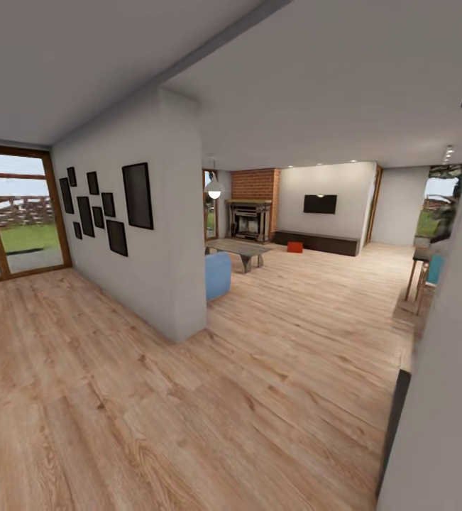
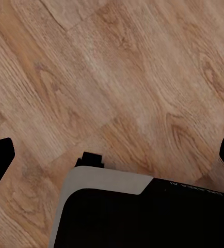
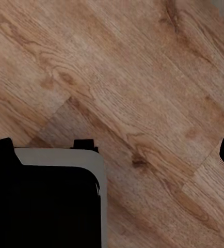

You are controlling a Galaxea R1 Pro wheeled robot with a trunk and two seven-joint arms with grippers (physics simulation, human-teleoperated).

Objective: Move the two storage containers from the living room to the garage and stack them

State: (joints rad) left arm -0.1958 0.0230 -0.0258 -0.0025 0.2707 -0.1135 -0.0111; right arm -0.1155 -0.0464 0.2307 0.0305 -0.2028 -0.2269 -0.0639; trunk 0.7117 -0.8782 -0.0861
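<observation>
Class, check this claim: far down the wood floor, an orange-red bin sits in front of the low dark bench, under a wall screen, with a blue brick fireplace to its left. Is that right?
Not quite. The fireplace is red brick, not blue, as the head view shows. The rest holds: the bin sits on the wood floor before the bench, below the screen, fireplace to its left.

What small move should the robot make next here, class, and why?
Probably drive forward across the wood floor toward the orange-red container by the dark bench. It is far off, and both wrist views show spread fingers over bare planks, holding nothing.
</observation>
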